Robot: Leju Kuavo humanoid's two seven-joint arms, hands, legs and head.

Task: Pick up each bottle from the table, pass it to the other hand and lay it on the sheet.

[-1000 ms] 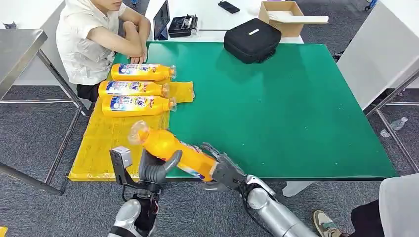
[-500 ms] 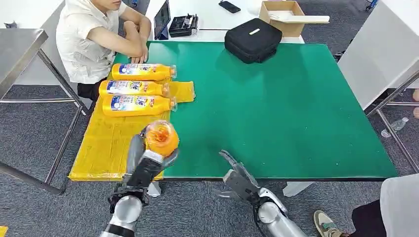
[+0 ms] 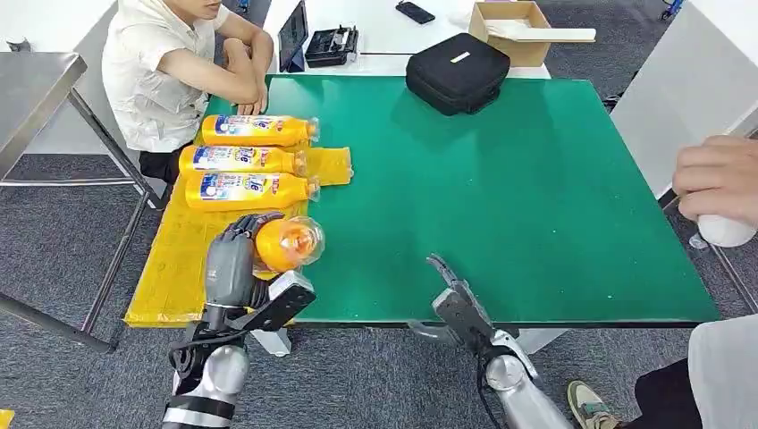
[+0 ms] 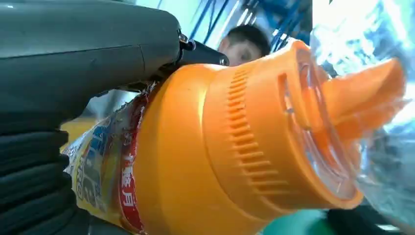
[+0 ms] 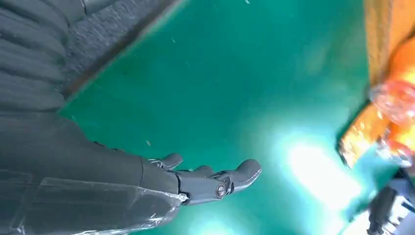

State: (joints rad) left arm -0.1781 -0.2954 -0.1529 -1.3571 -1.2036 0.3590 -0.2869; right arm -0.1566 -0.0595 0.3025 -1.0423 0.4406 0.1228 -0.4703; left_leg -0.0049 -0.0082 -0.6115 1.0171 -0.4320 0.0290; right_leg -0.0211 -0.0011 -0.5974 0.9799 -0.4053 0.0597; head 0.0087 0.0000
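Observation:
My left hand (image 3: 231, 259) grips an orange bottle (image 3: 286, 243) above the near part of the yellow sheet (image 3: 183, 259), its clear-capped end pointing toward the camera. Up close in the left wrist view, the bottle (image 4: 235, 147) shows its ribbed orange neck and clear cap, with my left hand (image 4: 73, 63) wrapped round its body. Three more orange bottles (image 3: 246, 161) lie side by side on the far part of the sheet. My right hand (image 3: 458, 304) hangs open over the table's near edge, fingers spread (image 5: 210, 181), holding nothing.
A person in a white shirt (image 3: 170, 71) sits at the far left corner of the green table (image 3: 501, 197). A black bag (image 3: 456, 71) lies at the far edge. Another person's hand (image 3: 720, 183) with a white object reaches in at the right.
The bottle passed from my right hand into my left, which then swung it left over the sheet. My right hand let go and drew back right. A person's hand came in at the right.

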